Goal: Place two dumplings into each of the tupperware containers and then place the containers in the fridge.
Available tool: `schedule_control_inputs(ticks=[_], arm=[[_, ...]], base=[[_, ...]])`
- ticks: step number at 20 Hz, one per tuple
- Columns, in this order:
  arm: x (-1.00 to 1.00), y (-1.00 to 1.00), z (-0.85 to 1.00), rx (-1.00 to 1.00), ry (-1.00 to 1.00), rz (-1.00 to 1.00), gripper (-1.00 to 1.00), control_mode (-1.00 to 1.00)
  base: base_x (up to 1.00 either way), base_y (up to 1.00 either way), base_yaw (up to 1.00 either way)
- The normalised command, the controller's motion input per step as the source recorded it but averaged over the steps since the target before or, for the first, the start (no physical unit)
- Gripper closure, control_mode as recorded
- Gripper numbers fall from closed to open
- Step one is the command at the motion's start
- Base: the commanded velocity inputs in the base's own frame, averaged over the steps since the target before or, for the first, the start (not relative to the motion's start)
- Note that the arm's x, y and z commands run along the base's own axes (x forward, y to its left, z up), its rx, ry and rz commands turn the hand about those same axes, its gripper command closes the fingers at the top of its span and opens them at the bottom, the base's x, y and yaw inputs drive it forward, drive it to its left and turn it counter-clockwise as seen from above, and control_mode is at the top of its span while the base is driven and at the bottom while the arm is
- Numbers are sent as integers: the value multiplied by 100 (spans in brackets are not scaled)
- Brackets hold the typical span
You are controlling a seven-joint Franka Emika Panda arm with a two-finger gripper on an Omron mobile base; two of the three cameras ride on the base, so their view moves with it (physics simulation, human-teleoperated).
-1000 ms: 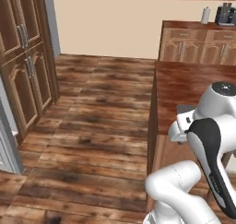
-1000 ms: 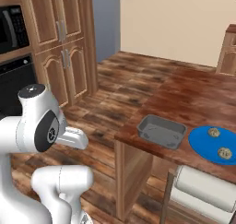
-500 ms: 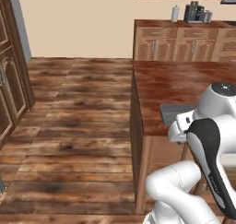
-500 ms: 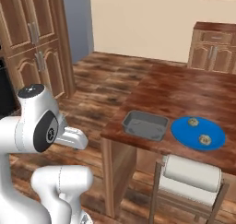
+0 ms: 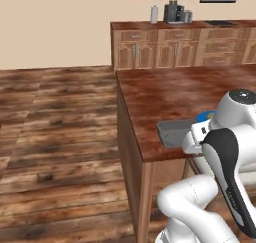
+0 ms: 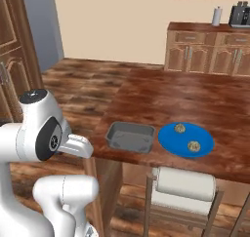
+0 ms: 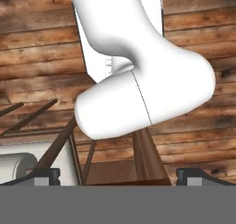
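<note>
The grey tub (image 6: 130, 135) sits at the counter (image 6: 195, 97) edge, with the plate (image 6: 186, 139) at its 3 o'clock carrying two dumplings (image 6: 180, 128) (well apart). The pincer (image 7: 118, 174) is wide open, holding nothing.

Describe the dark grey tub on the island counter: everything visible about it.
The dark grey tub is a shallow rectangular container with a flared rim and sloping walls, looking like smooth matte plastic. It sits upright and open, with nothing inside, on the wooden counter near its front edge. The round blue plate lies just beside it, apparently not touching. In the left base view the tub is partly hidden by the arm.
</note>
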Motion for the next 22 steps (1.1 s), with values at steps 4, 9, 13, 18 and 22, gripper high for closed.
schedule_control_inputs(ticks=[4,9,13,18,22], arm=[[0,0,0,0,0,0,-100,100],[0,0,0,0,0,0,-100,100],[0,0,0,0,0,0,-100,100],[0,0,0,0,0,0,-100,100],[0,0,0,0,0,0,-100,100]], base=[[39,0,-29],[41,0,-28],[42,0,-26],[29,0,-31],[31,0,-33]])
